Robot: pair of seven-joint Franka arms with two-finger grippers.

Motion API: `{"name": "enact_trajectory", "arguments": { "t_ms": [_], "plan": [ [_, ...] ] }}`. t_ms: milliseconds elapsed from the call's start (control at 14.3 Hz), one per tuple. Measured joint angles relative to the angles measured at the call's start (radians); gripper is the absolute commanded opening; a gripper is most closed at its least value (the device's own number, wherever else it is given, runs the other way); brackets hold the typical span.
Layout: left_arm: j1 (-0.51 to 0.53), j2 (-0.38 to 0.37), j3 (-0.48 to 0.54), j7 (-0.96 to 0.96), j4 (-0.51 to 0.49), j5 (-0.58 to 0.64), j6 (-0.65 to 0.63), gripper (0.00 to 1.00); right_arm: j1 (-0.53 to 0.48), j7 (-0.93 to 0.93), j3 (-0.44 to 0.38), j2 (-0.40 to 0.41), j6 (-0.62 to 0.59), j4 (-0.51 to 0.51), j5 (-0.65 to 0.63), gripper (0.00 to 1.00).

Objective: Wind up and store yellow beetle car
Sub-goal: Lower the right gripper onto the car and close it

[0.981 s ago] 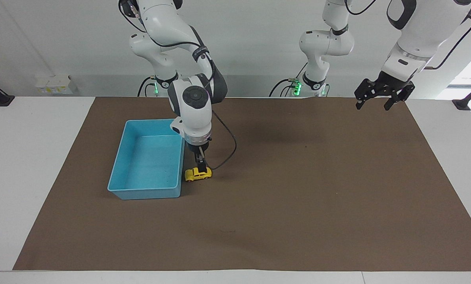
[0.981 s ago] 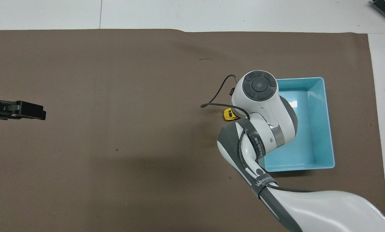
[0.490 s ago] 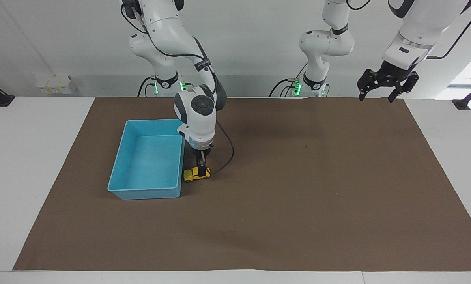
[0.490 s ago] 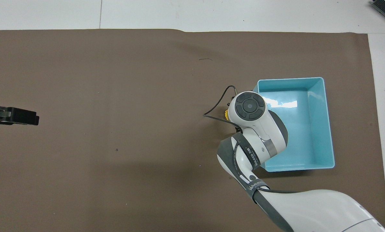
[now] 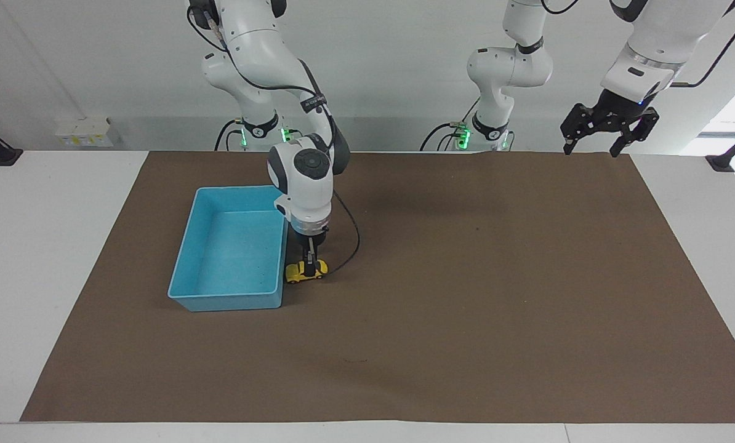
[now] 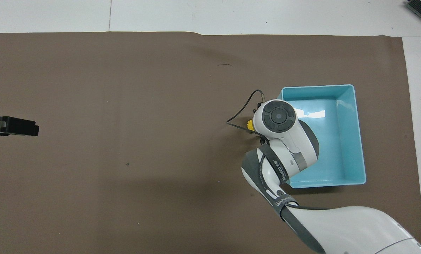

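Now right claw clamped on tiny yellow beetle toy car, on brown surface beside light blue plastic bin, probably winding; left claw open, raised higher, waiting.

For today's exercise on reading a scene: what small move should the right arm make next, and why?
Probably drag the yellow beetle car along the mat to wind it: the right gripper is down on it beside the empty blue bin, wheels on the mat.
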Motion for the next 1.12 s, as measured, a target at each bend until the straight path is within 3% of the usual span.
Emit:
{"name": "enact_trajectory", "arguments": {
  "t_ms": [350, 841, 1121],
  "plan": [
    [0.000, -0.002, -0.001, 0.000, 0.000, 0.000, -0.003, 1.00, 0.007, -0.008, 0.002, 0.000, -0.047, 0.019, -0.001, 0.00],
    [0.000, -0.011, 0.004, 0.000, 0.000, 0.000, -0.010, 1.00, 0.044, -0.008, 0.007, 0.000, -0.163, 0.125, -0.001, 0.00],
    [0.000, -0.012, 0.002, 0.000, 0.000, 0.000, -0.011, 1.00, 0.042, -0.008, 0.007, -0.057, -0.217, 0.151, 0.004, 0.00]
  ]
}}
